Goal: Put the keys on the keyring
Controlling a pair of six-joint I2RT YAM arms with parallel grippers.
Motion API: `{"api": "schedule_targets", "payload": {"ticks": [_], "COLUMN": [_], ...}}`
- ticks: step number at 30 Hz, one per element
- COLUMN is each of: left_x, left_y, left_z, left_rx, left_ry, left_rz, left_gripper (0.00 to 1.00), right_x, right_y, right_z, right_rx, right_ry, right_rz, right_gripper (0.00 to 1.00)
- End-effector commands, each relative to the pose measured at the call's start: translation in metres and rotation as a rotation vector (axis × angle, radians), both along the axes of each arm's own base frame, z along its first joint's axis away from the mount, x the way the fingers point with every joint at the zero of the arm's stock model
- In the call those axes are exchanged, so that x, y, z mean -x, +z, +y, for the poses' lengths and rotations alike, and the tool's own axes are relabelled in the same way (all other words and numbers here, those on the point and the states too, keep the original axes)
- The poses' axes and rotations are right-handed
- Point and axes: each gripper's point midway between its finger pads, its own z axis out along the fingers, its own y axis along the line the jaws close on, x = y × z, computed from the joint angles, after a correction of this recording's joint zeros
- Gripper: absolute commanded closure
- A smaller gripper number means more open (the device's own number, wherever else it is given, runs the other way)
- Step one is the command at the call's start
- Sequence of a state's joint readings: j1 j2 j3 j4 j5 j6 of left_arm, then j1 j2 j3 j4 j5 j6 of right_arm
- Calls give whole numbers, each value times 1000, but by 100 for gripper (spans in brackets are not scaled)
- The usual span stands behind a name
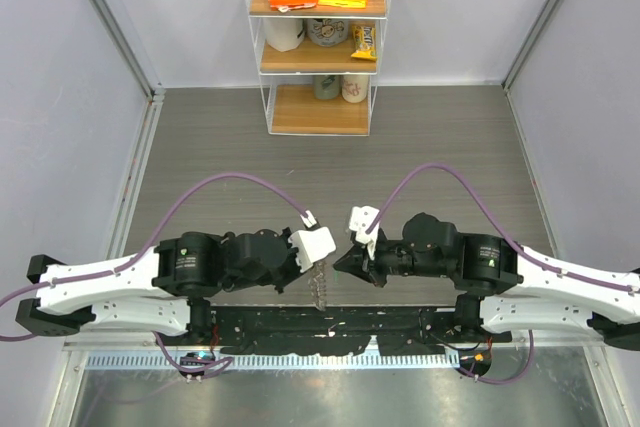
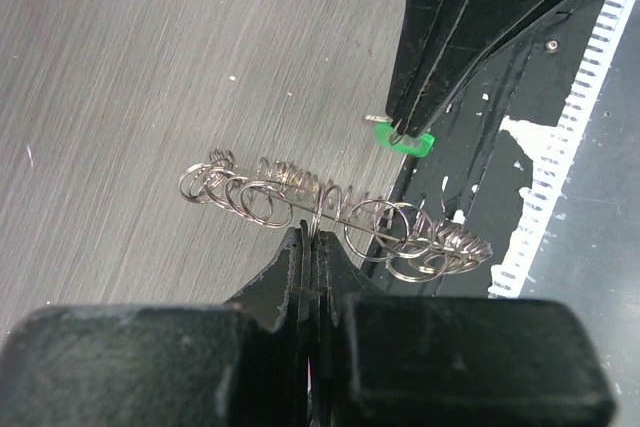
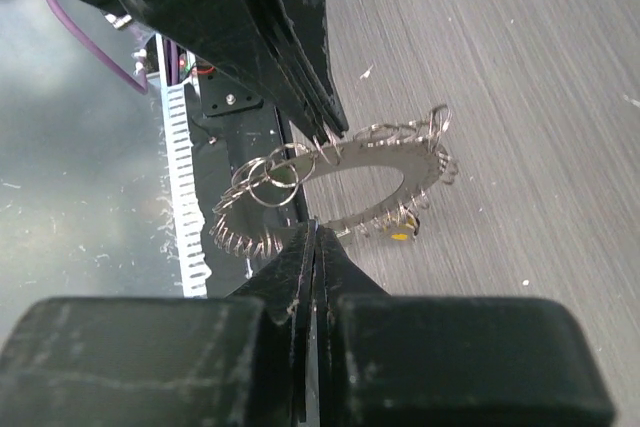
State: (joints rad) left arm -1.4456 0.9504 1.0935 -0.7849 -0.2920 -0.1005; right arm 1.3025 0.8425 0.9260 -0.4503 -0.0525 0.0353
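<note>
My left gripper (image 2: 312, 235) is shut on one small loop of the keyring (image 2: 330, 205), a flat metal ring fringed with wire loops, and holds it above the table. My right gripper (image 2: 400, 131) comes in from above in the left wrist view, shut on the green-headed key (image 2: 405, 140) just beside the ring. In the right wrist view the keyring (image 3: 372, 153) hangs from the left gripper (image 3: 328, 133), with my right gripper (image 3: 318, 232) shut right below it. A small black and yellow piece (image 3: 402, 234) hangs at the ring's lower edge. From above, the two grippers meet over the keyring (image 1: 320, 289).
A clear shelf unit (image 1: 318, 37) with snack boxes and cups stands at the back centre. The black base rail (image 1: 330, 327) and a white toothed strip (image 1: 200, 359) run along the near edge. Grey walls close both sides.
</note>
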Motion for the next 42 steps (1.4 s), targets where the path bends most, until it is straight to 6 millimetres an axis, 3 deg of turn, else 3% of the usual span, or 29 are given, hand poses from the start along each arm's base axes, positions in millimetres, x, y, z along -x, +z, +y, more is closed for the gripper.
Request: {"api": "schedule_targets", "payload": {"ticks": [1, 14, 31, 42], "left_x": [6, 11, 11, 9], "left_y": [29, 35, 41, 42], "left_z": [-15, -19, -25, -26], "left_rx": [133, 165, 191, 188], "left_ry": [-38, -30, -12, -8], "left_rz": [3, 49, 69, 65], "left_gripper": [100, 100, 100, 100], "right_x": [-1, 9, -3, -5], "right_y": [42, 50, 36, 40], "right_z": [13, 24, 26, 34], "right_rx": [-138, -178, -139, -168], "right_ry": [39, 115, 36, 24], "right_rz": [-111, -206, -225, -225], "right_gripper": [94, 95, 94, 94]}}
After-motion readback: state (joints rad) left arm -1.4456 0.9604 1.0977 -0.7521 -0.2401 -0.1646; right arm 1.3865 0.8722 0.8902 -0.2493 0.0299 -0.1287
